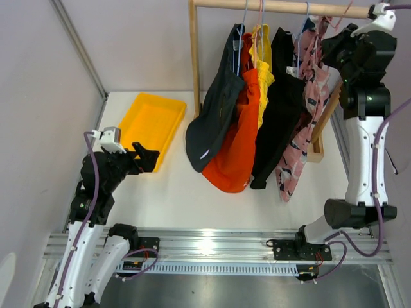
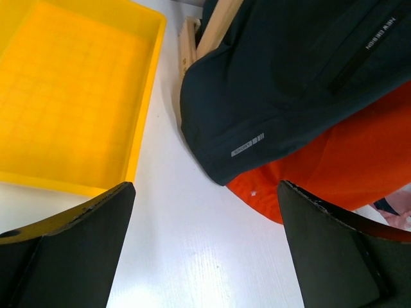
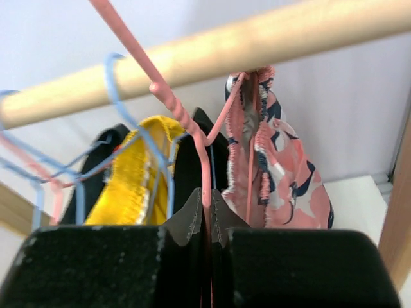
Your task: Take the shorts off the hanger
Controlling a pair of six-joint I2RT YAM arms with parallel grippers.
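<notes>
Shorts (image 1: 257, 109) hang in a row under the wooden rail (image 1: 282, 6). From the rail's left end they are the grey pair (image 1: 215, 112), orange pair (image 1: 236, 151), yellow pair (image 1: 264, 61) and black pair (image 1: 279, 109), with the pink pair (image 1: 309, 109) nearest its right end.

The right end effector (image 3: 207, 208) sits just under the rail's right end, its fingers pressed together on the wire of a pink hanger (image 3: 183, 119). The pink pair's gathered waistband is just beside that pinch, on the side toward the rail's left end.

The left end effector (image 2: 204, 192) is spread wide, well above the desk (image 1: 180, 192) and well off the rail's left end, beside a yellow tray (image 1: 151, 125). The grey and orange hems lie ahead of it, apart from both fingers.

In the right wrist view the end effector's body cuts off every pair's lower part, and the grey and orange pairs cannot be made out. Whether the pink hanger's hook sits on the rail cannot be told. The left wrist view shows the hems. From above, the right fingers are hard to make out against the pink print.
</notes>
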